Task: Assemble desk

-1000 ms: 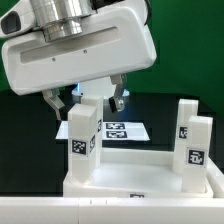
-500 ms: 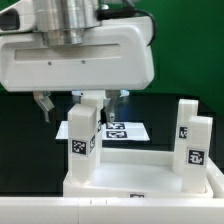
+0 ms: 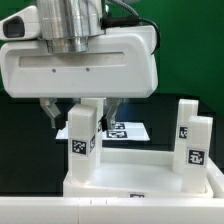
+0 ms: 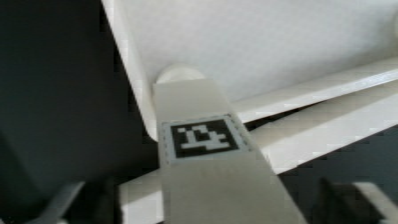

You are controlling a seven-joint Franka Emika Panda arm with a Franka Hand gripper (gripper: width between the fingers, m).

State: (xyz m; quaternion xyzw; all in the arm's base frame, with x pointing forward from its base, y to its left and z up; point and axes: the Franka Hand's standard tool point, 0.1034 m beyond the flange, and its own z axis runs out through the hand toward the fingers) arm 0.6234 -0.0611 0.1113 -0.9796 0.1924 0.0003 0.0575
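Desk top (image 3: 140, 180): white flat slab lying at the near side of the dark table (image 3: 20, 160), its underside up, its near edge meeting a separate white bar at the picture's lower border.
Left legs (image 3: 82, 140): two white square posts standing upright at the top's left end, one behind the other; the near one carries a black-and-white tag on its face.
Right legs (image 3: 194, 148): two more tagged white posts upright at the top's right end, the far one half hidden behind the near one.
Wrist view leg (image 4: 199, 140): one tagged post fills the middle, running out between the two dark fingers (image 4: 50, 203), with the top's pale slab beyond it.
Gripper (image 3: 82, 108): hangs over the left legs, a finger on each side of the near post; jaws apart, and I cannot tell whether the pads touch it.
Marker board (image 3: 125, 130): thin white sheet with black tags, flat on the table beyond the top, between the leg pairs.
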